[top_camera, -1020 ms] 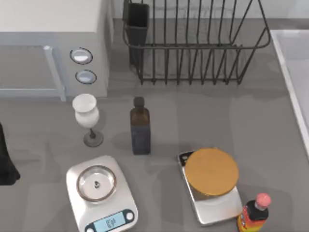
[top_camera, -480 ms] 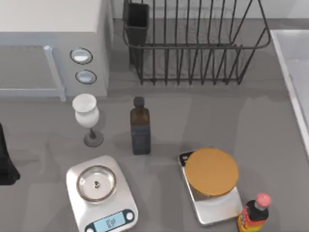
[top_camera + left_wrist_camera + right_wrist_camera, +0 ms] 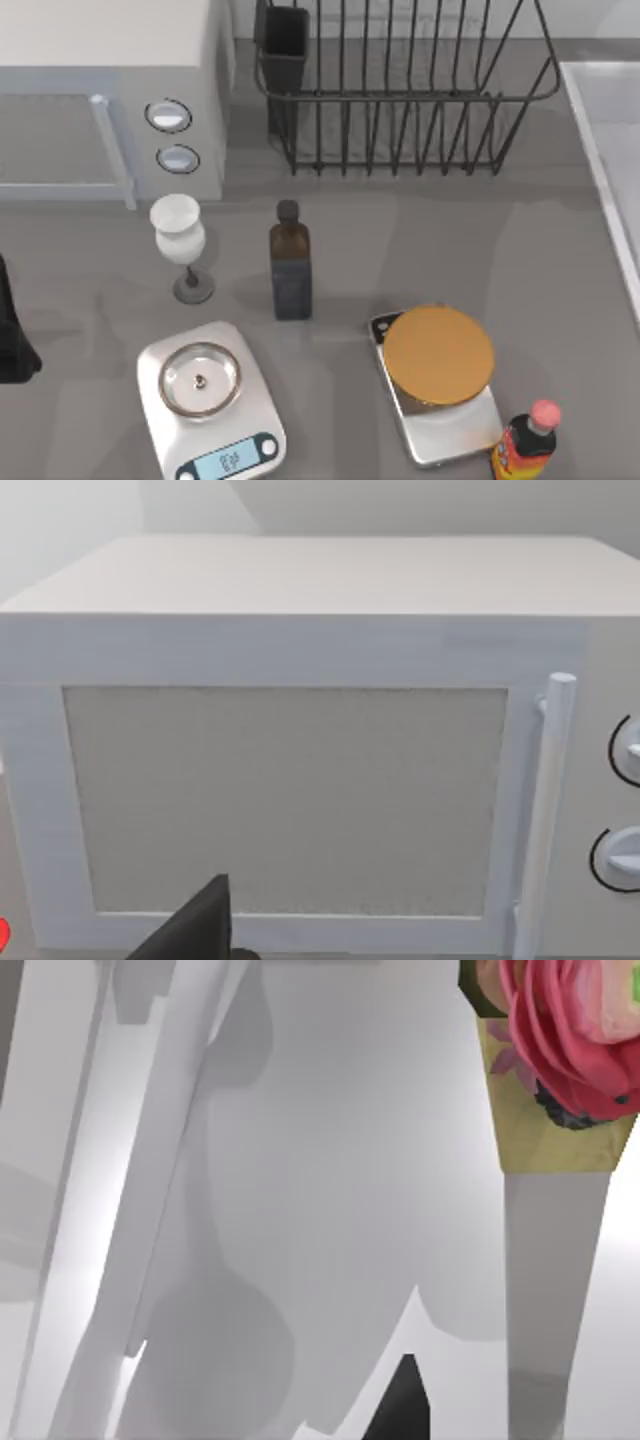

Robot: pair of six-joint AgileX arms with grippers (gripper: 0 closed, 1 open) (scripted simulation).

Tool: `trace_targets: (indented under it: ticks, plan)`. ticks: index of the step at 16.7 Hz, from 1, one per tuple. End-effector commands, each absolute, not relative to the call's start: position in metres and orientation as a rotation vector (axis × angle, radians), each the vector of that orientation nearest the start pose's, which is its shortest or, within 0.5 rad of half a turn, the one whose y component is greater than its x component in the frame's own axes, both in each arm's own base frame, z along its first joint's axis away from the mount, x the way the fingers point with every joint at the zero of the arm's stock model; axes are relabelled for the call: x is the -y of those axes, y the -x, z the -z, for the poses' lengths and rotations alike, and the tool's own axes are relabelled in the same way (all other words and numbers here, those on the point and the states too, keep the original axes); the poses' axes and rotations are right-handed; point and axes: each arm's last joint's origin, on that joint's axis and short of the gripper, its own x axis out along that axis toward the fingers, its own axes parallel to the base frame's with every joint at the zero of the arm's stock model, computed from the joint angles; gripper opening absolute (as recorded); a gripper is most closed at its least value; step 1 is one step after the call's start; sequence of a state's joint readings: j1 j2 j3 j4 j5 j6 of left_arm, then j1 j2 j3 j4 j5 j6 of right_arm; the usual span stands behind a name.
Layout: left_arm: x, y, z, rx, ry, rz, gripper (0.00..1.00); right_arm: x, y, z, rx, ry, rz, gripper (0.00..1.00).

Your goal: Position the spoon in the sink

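Top view: our left arm (image 3: 12, 335) sits parked well left of the dish rack (image 3: 400, 95) — sink (image 3: 608, 150) just right of it. Right wrist view: pale sink basin (image 3: 360, 1160) — we cannot tell either gripper's finger state, nor where the spoon is.

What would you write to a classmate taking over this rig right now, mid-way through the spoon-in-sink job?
Left arm: parked at the table's left edge, facing the microwave.
Right gripper: over pale surfaces, probably those of the sink at the table's right edge.
Done: cannot tell; I cannot place the spoon.
Left: find the spoon, make sure it lies in the sink, then pull the right arm back.
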State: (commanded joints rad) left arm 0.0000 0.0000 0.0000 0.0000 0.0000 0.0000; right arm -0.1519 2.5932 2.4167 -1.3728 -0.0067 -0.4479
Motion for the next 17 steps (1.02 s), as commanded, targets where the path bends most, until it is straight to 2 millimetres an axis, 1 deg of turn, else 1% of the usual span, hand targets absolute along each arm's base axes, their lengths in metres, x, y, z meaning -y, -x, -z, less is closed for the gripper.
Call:
trace_targets:
  ticks: [12,13,17]
  plan:
    - [0.0012,-0.1057,-0.1600,0.000,0.000,0.000,1.00,0.0692,-0.5004,-0.1548,-1.532,0.237,-0.248,0.98]
    - [0.0012,-0.1057,-0.1600,0.000,0.000,0.000,1.00,0.0692,-0.5004,-0.1548,-1.532,0.237,-0.248,1.00]
    - [0.0012,-0.1057,-0.1600,0.000,0.000,0.000,1.00,0.0692,-0.5004,-0.1548,-1.532,0.237,-0.248,1.00]
